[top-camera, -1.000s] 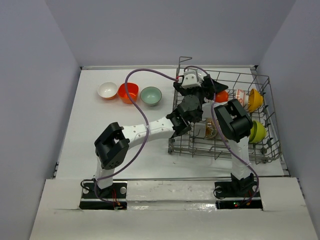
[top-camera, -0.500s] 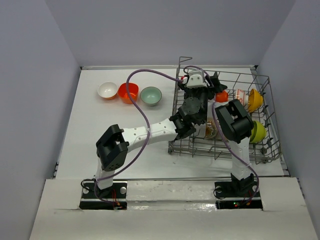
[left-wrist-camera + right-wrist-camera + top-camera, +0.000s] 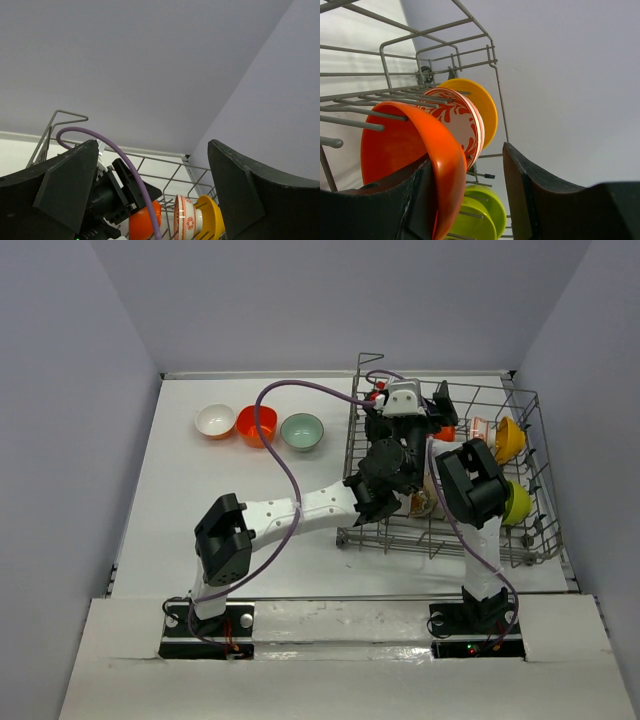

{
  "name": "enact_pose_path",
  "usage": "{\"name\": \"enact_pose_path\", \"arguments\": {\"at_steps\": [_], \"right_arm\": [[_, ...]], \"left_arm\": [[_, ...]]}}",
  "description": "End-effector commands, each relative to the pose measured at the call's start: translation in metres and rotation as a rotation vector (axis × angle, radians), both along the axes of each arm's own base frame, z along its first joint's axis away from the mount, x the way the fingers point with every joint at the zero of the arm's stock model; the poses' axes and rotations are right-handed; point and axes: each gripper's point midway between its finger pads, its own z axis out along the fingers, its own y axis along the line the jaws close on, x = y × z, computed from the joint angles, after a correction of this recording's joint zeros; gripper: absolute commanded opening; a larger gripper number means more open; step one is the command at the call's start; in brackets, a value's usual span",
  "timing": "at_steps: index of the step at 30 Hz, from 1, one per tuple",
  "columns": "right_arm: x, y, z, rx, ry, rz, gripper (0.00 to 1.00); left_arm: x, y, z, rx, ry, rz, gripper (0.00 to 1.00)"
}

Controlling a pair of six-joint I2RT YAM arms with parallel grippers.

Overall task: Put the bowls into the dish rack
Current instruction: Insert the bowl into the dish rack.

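Note:
The dish rack (image 3: 540,532) stands at the right of the table. On its tines stand an orange bowl (image 3: 405,145), a white bowl with red pattern (image 3: 457,120), a yellow bowl (image 3: 485,107) and lime green bowls (image 3: 480,212). My right gripper (image 3: 467,157) straddles the orange bowl's wall: its left finger lies against the inside, its right finger stands apart from the outside. My left gripper (image 3: 410,403) hovers wide open and empty over the rack's back left part, tilted up towards the far wall. On the table sit a white bowl (image 3: 216,420), a red-orange bowl (image 3: 257,424) and a pale teal bowl (image 3: 302,430).
My left forearm (image 3: 310,505) stretches across the table and over the rack's left side. A purple cable (image 3: 280,455) loops above the table. An amber item (image 3: 420,503) lies low in the rack. Grey walls enclose the table.
My left gripper has swung to the right along the rack's back edge. The right arm has barely moved, and the orange bowl stays on the tines.

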Motion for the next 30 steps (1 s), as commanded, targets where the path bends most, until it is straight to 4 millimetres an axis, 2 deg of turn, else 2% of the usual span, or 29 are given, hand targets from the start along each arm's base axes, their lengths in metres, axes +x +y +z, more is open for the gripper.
{"name": "enact_pose_path", "arguments": {"at_steps": [1, 5, 7, 10, 13, 19, 25, 30], "right_arm": [[-0.012, 0.004, 0.059, 0.111, -0.222, -0.047, 0.56], [-0.008, 0.006, 0.056, 0.130, -0.241, -0.030, 0.58], [-0.008, 0.006, 0.051, 0.112, -0.184, -0.012, 0.59], [-0.003, 0.008, 0.048, 0.163, -0.220, 0.008, 0.59], [-0.001, 0.010, 0.051, 0.192, -0.234, 0.025, 0.59], [0.000, 0.011, 0.056, 0.252, -0.254, 0.064, 0.62], [0.001, 0.015, 0.048, 0.332, -0.234, 0.101, 0.62], [0.003, 0.020, 0.050, 0.415, -0.251, 0.130, 0.63]], "left_arm": [[-0.013, 0.016, 0.050, -0.114, -0.061, 0.023, 0.99], [-0.018, 0.017, 0.057, -0.123, -0.076, 0.012, 0.99], [-0.022, 0.017, 0.064, -0.127, -0.091, 0.003, 0.99], [-0.026, 0.016, 0.076, -0.118, -0.106, 0.010, 0.99], [-0.029, 0.015, 0.085, -0.118, -0.122, 0.003, 0.99], [-0.032, 0.018, 0.094, -0.123, -0.132, -0.002, 0.99], [-0.037, 0.023, 0.104, -0.119, -0.139, 0.002, 0.99], [-0.040, 0.030, 0.109, -0.108, -0.138, 0.015, 0.99]]}}
